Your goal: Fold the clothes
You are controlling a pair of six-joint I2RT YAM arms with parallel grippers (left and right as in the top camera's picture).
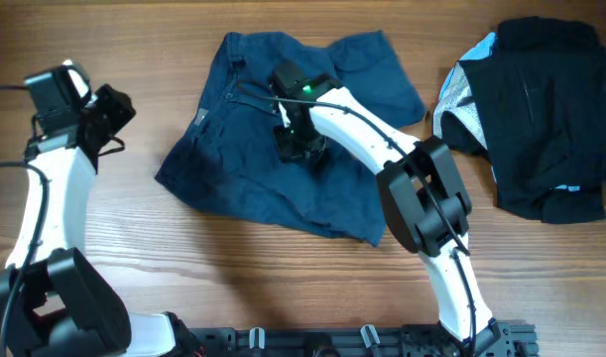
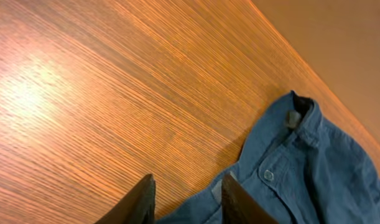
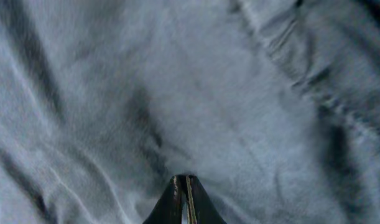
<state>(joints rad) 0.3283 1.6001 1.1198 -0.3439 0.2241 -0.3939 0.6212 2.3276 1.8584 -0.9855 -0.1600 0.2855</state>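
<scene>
Wood table (image 1: pixel 134 40), bare on its left side.

1. Shorts (image 1: pixel 253 198): blue, rumpled, not yet folded, lay mid-table with the waistband toward the left arm.
2. Pile (image 1: pixel 545 99): black with a pale lining, lay at the right edge, apart from the shorts.
3. Right claw (image 3: pixel 183 183): tips were pressed together, low on the cloth near the shorts' middle. Whether a fold sat between them could not be told.
4. Left claw (image 2: pixel 186 202): was spread and empty, and hung over bare wood.
5. Button (image 2: pixel 268 175): on the waistband.

Risk: a pull from the middle would likely bunch the shorts rather than fold them. If only the top layer were caught, the layers could part and the crease come out crooked. With the waistband unheld, the whole piece could drag across the wood.

Position: the shorts lay directly under the right claw, touching it, and near the left claw, with their waistband corner ahead of its fingers.
</scene>
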